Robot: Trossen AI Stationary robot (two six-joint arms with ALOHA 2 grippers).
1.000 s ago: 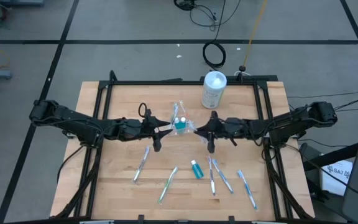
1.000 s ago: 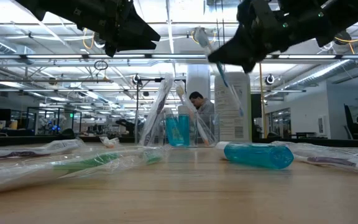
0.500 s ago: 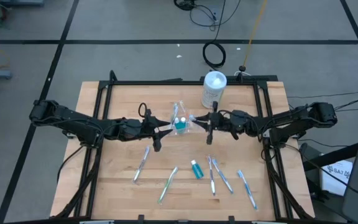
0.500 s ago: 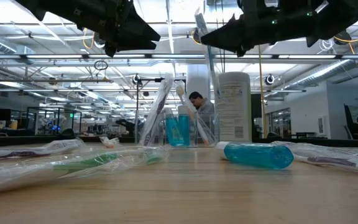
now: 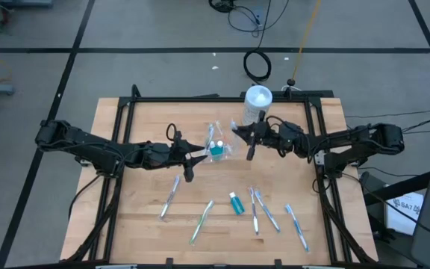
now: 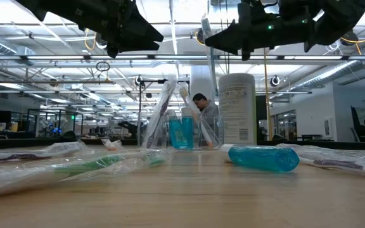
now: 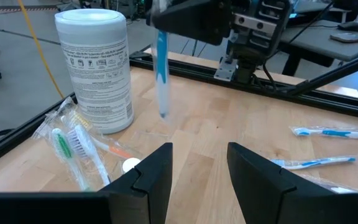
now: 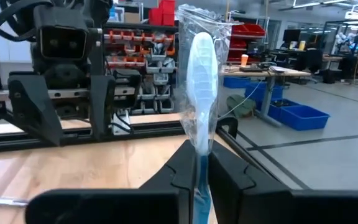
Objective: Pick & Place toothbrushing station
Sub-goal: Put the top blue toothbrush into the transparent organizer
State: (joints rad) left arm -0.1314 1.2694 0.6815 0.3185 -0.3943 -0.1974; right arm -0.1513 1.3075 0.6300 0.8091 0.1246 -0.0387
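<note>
My right gripper (image 5: 246, 139) is shut on a plastic-wrapped blue toothbrush (image 8: 200, 74), above the table between the clear cup (image 5: 216, 147) and the white wipes canister (image 5: 257, 107). The cup stands on its base and holds wrapped brushes and blue tubes (image 6: 181, 123). My left gripper (image 5: 194, 155) is open and empty, just left of the cup; in its wrist view (image 7: 199, 165) the held toothbrush (image 7: 161, 68) hangs below the other gripper. My right gripper pinches the toothbrush's blue handle (image 8: 198, 165) between its two fingers, through the clear wrapper. The fingers lie level, pointing toward the table's left, across the brush. The brush stands about upright, head (image 8: 201, 56) up, lifted clear of the table.
On the near half of the table lie several wrapped toothbrushes (image 5: 172, 196) (image 5: 201, 220) (image 5: 267, 211) and a teal tube (image 5: 235, 202). A black frame (image 5: 215, 99) runs around the table's edge. A person shows far off in the room (image 6: 203, 104).
My right gripper has gone toward the table's far edge and the canister, rising a little, still shut on the toothbrush. The brush has turned from slanted to about upright.
</note>
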